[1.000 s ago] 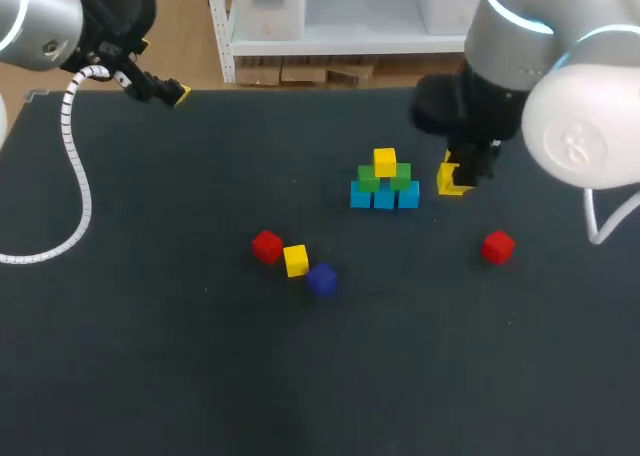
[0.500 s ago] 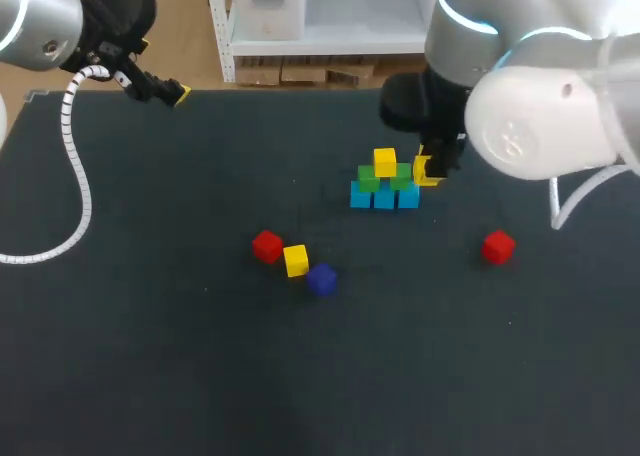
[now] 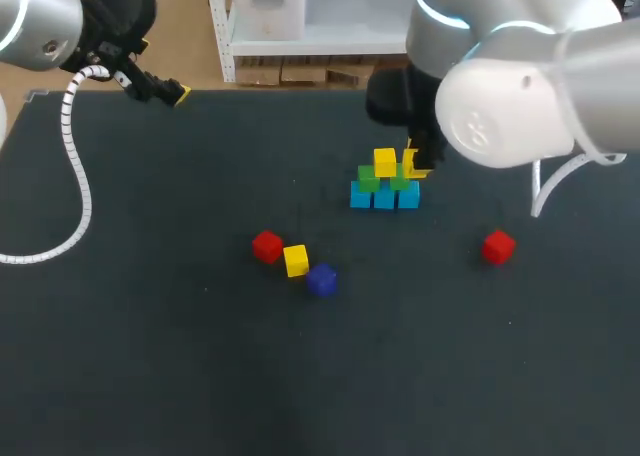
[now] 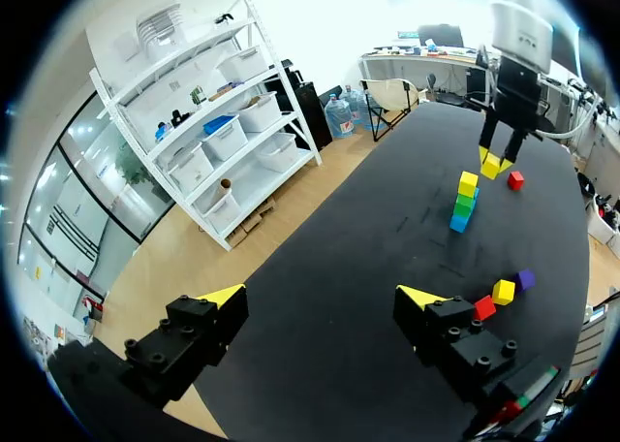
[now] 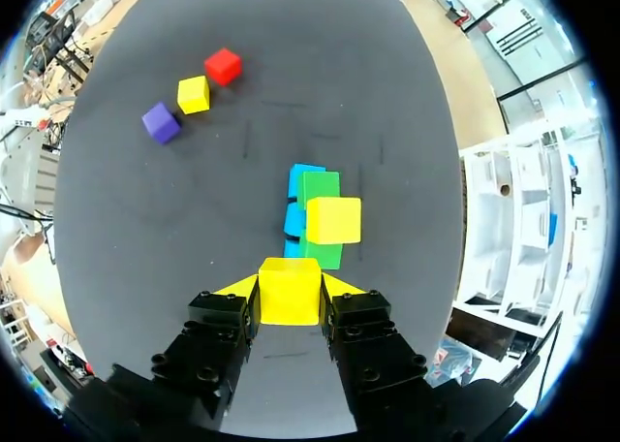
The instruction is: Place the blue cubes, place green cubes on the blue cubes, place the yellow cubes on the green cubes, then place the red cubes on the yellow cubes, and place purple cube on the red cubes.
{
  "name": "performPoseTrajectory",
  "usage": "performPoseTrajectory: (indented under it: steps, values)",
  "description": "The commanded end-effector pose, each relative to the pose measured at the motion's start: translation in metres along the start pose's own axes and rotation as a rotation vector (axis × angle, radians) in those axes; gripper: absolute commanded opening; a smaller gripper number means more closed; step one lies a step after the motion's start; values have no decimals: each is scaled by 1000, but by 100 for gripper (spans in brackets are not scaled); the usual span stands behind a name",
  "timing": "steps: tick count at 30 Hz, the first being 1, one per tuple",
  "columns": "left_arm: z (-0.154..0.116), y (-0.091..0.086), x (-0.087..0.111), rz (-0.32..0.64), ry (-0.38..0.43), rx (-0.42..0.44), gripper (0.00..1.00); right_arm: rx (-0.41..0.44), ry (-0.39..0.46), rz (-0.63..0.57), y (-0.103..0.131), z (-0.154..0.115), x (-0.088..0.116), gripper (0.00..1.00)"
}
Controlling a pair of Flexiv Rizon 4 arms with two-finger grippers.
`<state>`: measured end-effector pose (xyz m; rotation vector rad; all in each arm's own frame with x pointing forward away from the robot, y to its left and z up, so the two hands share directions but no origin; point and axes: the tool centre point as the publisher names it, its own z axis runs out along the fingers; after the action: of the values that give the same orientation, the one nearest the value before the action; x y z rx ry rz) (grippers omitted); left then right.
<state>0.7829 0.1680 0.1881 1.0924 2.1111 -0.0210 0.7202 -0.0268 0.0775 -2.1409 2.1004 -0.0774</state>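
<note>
A small pyramid stands mid-table: blue cubes (image 3: 384, 197) at the base, green cubes (image 3: 383, 181) on them, and one yellow cube (image 3: 385, 162) on top. My right gripper (image 3: 419, 165) hangs just to the right of that top, shut on a second yellow cube (image 3: 410, 164). In the right wrist view the held yellow cube (image 5: 289, 297) sits between the fingers of the right gripper (image 5: 290, 285), just short of the stacked yellow cube (image 5: 333, 219) and the green cubes (image 5: 318, 188). My left gripper (image 4: 320, 297) is open and empty at the table's far left corner (image 3: 176, 94).
Loose on the table in front of the stack lie a red cube (image 3: 267, 246), a yellow cube (image 3: 295, 260) and a purple cube (image 3: 321, 279), close together. Another red cube (image 3: 498, 246) lies alone to the right.
My right arm has carried the yellow cube leftward, from well right of the stack to right beside its top. The left arm has not moved.
</note>
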Motion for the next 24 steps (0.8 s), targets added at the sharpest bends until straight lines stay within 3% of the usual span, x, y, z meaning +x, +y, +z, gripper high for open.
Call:
performPoseTrajectory:
  steps: [1,24]
  values:
    - [0,1,1,3,-5,5,100,-15,1,-5,-8,4,-1,0]
    - [0,1,1,3,-5,5,100,-43,10,15,-28,22,-4,0]
